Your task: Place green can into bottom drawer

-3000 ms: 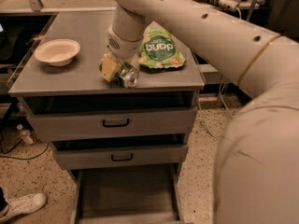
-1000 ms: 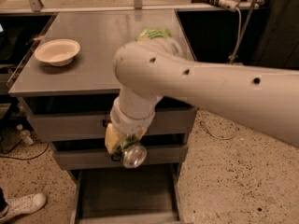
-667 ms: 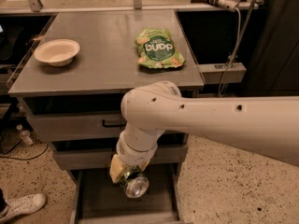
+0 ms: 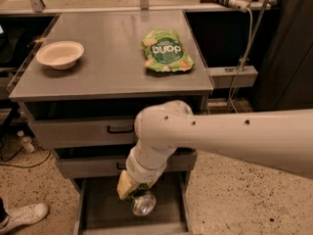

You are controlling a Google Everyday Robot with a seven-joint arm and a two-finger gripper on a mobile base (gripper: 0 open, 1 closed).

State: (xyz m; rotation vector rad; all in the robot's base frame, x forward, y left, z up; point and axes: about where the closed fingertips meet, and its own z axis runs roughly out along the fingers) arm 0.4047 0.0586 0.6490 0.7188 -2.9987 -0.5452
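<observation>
- We see a pale bowl [image 4: 59, 54] on the left part of the bench [image 4: 112, 77].
- Below the bench front, the bottom drawer [image 4: 102, 207] stands pulled open.
- Our hand [image 4: 135, 195] hangs below the bench, over the drawer floor, clamped around the green can [image 4: 143, 203], whose silver end faces us.
- A green snack bag [image 4: 166, 50] lies on the bench's right part.

Soft overhead light is brightening the surface [image 4: 112, 77], glaring palely along its far edge. The claw [image 4: 134, 194], gripping the green can [image 4: 143, 203], is hanging in dimmer shade over the bottom drawer [image 4: 105, 204], the can's metal end glinting.
</observation>
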